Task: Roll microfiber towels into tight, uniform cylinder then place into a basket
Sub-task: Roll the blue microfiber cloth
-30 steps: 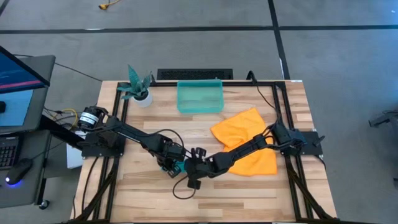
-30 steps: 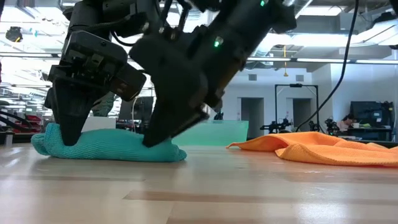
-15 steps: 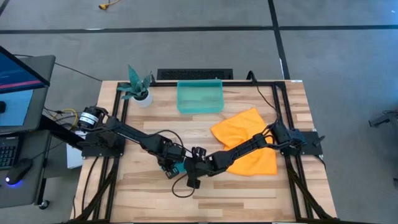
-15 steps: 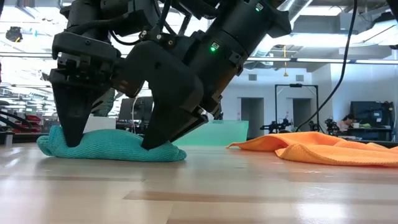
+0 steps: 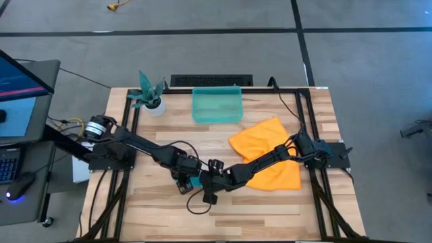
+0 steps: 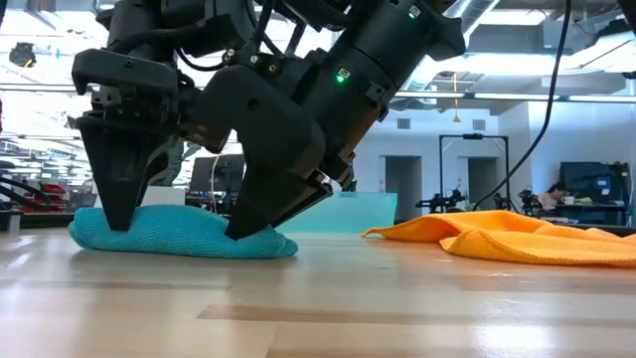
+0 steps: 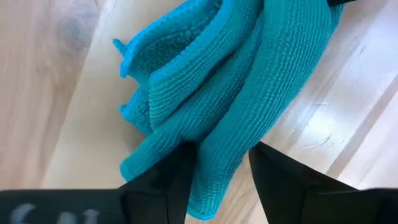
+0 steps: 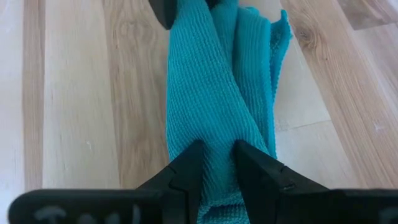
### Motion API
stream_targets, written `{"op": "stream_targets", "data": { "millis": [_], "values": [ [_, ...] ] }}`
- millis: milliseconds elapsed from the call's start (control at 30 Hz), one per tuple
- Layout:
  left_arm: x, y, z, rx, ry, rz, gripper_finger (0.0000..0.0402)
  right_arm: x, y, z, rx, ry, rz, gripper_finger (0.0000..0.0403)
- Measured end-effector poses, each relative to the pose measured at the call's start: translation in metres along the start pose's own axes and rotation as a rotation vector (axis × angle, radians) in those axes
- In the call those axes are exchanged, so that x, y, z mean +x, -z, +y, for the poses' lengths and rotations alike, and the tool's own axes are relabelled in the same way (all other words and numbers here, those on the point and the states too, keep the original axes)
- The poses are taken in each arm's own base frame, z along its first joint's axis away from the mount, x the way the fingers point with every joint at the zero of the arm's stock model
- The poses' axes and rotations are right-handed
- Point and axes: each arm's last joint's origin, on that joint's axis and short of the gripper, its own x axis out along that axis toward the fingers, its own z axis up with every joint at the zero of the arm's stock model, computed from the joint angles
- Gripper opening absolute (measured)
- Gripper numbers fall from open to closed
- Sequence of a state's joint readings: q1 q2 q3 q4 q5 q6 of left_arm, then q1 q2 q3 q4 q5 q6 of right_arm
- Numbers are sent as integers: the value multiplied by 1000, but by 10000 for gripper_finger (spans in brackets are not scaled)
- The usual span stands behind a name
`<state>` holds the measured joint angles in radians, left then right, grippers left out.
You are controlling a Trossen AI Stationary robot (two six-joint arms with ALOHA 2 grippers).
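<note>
The teal towel lies bunched in a loose, lengthwise roll on the table's near middle, between my two grippers. My left gripper points down over the roll's left end, open, one finger on each side of the cloth. My right gripper is shut on the roll's right end. The orange towel lies crumpled flat on the table's right half. The teal basket stands at the far edge. My left gripper stands astride the roll's left end; the cloth lies against one finger, and I cannot tell whether the other touches it. My right gripper pinches the roll's right end between its two fingers, several folded layers together. It comes slanting down from the table's right, one finger on each long side. The roll lies on the table.
A white pot with a teal plant stands at the far left corner, beside the basket. The orange towel rises low off the wood to the right. Bare wood runs along the near edge.
My left gripper has turned about its own pointing line while staying over the roll's left end. That end of the teal towel has drawn in a little toward the right and lies flatter. My right gripper has kept its hold.
</note>
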<state>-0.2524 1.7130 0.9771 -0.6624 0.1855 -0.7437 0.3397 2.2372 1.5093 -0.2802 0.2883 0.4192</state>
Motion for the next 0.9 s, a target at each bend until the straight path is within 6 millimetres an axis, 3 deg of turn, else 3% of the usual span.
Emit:
{"op": "stream_targets", "data": {
  "millis": [233,467,733,900],
  "values": [
    [-26,14,-14,68,-20,-113,153,0,0,0,0,-1,1,120],
    [-53,52,-44,238,-24,-321,152,0,0,0,0,-4,3,120],
    [-27,83,-82,587,4,-513,152,0,0,0,0,-4,3,120],
    [-8,78,-79,608,-115,-516,152,0,0,0,0,-5,2,120]
  ]
}}
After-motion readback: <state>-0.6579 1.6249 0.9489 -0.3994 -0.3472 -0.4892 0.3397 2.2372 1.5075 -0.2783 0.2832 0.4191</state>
